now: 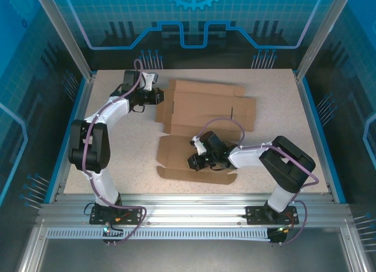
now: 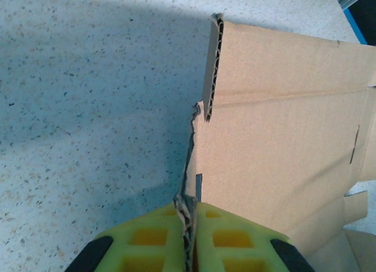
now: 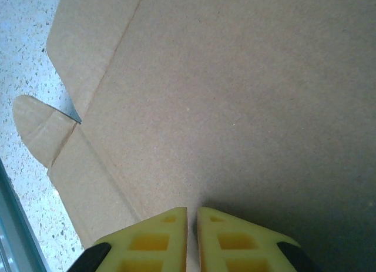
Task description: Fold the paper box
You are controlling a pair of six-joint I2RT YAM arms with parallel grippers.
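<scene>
The paper box (image 1: 202, 116) lies mostly flat on the table (image 1: 276, 160). My left gripper (image 2: 189, 212) pinches its flap edge; my right gripper (image 3: 192, 213), closed empty, seems to press a panel. Light, stiff board: I'd hold edges.

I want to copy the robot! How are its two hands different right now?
The left hand pinches an edge of the paper box; the right hand is shut on nothing, above a flat panel. The left hand is at the box's far left; the right hand is nearer the front. Both are yellow and closed.
</scene>
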